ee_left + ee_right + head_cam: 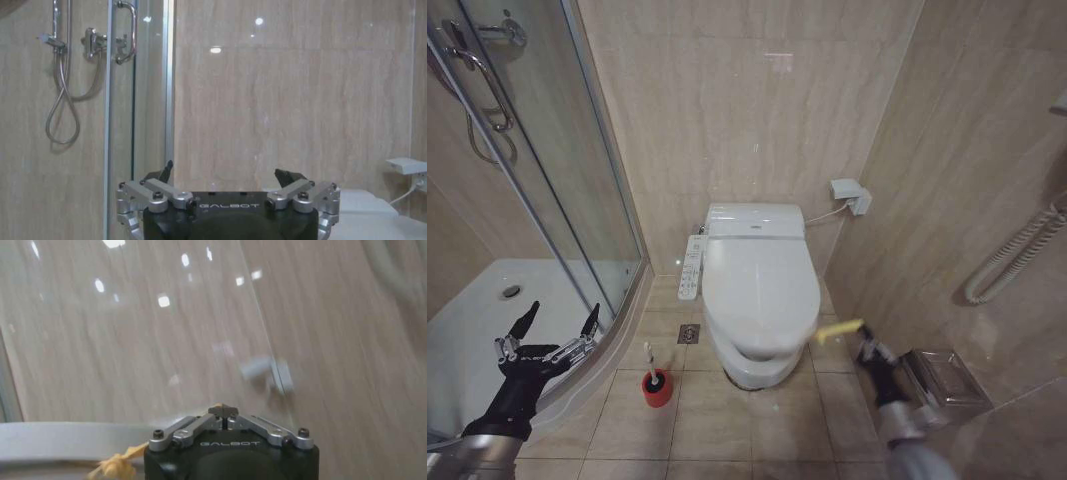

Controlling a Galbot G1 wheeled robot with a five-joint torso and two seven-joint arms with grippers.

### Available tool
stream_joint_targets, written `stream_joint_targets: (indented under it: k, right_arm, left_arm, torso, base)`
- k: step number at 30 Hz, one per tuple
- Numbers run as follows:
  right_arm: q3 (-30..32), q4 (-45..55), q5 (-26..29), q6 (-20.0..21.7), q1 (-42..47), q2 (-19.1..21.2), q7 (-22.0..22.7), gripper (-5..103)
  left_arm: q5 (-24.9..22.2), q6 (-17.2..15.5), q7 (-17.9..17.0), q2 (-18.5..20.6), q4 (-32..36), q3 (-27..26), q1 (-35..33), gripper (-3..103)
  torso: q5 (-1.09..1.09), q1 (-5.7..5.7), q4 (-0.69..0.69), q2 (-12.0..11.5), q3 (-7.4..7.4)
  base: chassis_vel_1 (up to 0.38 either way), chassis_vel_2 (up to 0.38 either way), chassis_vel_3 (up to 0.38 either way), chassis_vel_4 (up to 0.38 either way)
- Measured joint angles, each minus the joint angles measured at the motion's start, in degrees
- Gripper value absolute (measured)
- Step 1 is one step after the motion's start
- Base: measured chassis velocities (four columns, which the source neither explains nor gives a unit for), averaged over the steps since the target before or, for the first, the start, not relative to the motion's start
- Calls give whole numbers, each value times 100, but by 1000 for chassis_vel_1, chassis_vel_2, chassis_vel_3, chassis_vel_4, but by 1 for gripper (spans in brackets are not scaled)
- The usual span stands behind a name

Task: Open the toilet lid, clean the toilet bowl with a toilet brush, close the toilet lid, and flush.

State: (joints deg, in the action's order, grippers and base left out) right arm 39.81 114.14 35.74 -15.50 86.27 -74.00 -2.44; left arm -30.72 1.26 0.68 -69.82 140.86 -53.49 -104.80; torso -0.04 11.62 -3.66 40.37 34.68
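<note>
The toilet lid [760, 283] sits slightly raised over the toilet bowl [752, 365], its yellow strap [840, 330] pulled taut toward the right pincer [865, 347], whose fingers are pressed together. The left pincer [557, 325] hovers spread wide beside the shower enclosure [537, 200]. The toilet brush [651, 362] stands in its red holder [658, 389] on the floor [727, 420], left of the bowl.

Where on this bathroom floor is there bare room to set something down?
Bare tiles lie in front of the toilet bowl, between the red brush holder and the right gripper. It is tighter left of the bowl, where the toilet brush, a floor drain and the shower's curb close in.
</note>
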Motion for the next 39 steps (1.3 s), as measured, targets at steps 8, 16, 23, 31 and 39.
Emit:
stream_joint_targets:
  k: [8, 16, 23, 31, 39]
  right_arm:
    - [126, 1138, 653, 951, -1093, 590, 975, 0]
    - [-233, 557, 747, 1213, -2485, 850, 1218, 0]
    - [-645, -346, 701, 1382, -3832, 924, 1569, 0]
    - [-1533, -1436, 447, 1209, -5350, 893, 1873, 0]
    - [-2209, -2246, -12, 1053, -6200, 785, 1861, 0]
  left_arm:
    - [0, 0, 0, 0, 0, 0, 0, 100]
    - [0, 0, 0, 0, 0, 0, 0, 100]
    - [0, 0, 0, 0, 0, 0, 0, 100]
    - [0, 0, 0, 0, 0, 0, 0, 100]
    - [0, 0, 0, 0, 0, 0, 0, 100]
  torso:
    - [3, 1, 2, -1, 2]
    - [3, 1, 0, -1, 2]
    - [4, 1, 3, -2, 2]
    - [3, 1, -6, -1, 1]
    - [3, 0, -5, 0, 0]
  base:
    - [0, 0, 0, 0]
    - [0, 0, 0, 0]
    - [0, 0, 0, 0]
    - [0, 0, 0, 0]
    - [0, 0, 0, 0]
